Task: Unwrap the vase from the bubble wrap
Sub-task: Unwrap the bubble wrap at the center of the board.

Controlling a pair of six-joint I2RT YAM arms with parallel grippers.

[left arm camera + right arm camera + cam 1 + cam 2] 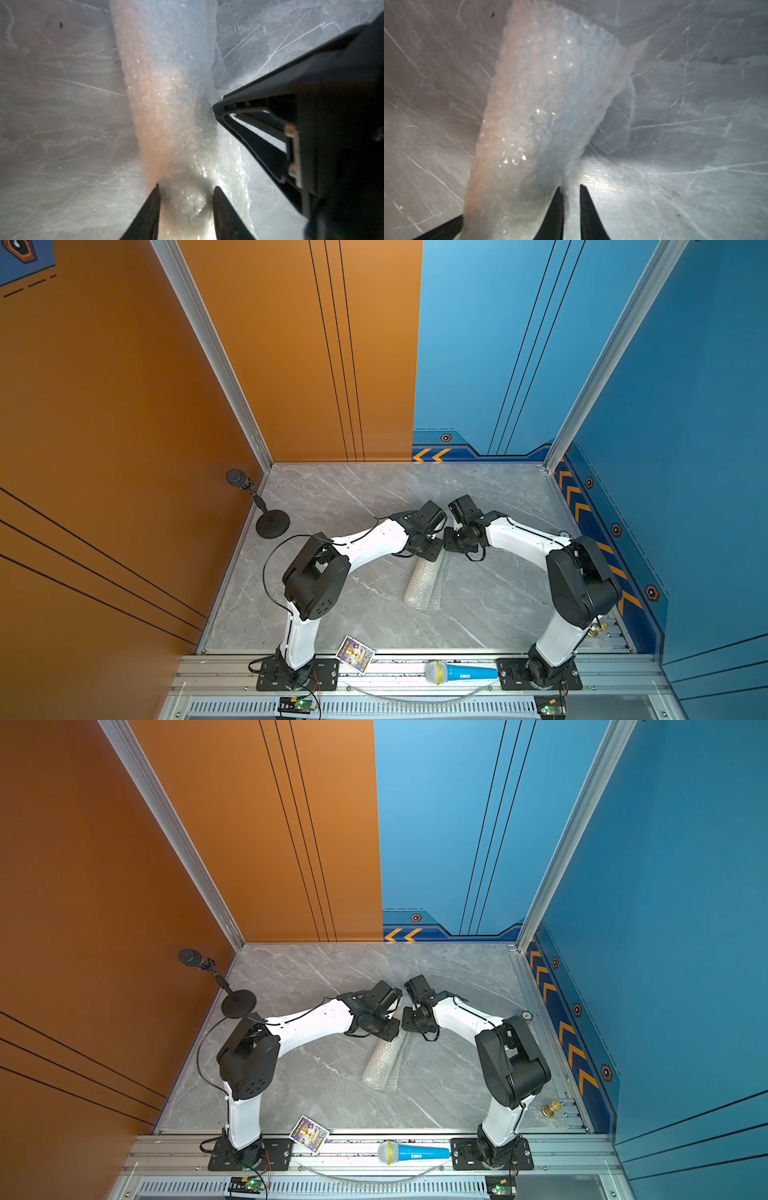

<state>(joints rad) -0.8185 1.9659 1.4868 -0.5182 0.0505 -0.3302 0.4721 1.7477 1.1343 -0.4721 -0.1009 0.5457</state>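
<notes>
The bubble wrap (424,583) (382,1065) lies as a rolled tube on the grey marble table (353,497), near its middle. The vase is hidden; only whitish layered wrap shows. Both grippers meet at the tube's far end, pointing down. In the left wrist view my left gripper (186,187) is part open over that end of the bubble wrap (166,104), one finger on each side. In the right wrist view my right gripper (570,186) sits beside the roll, its fingers almost together with the loose edge of the bubble wrap (539,104) between them.
A black desk microphone (266,514) stands at the table's left edge. On the front rail lie a blue toy microphone (461,672) and a printed card (355,653). A small brass piece (598,628) sits at the right rail. Walls enclose three sides.
</notes>
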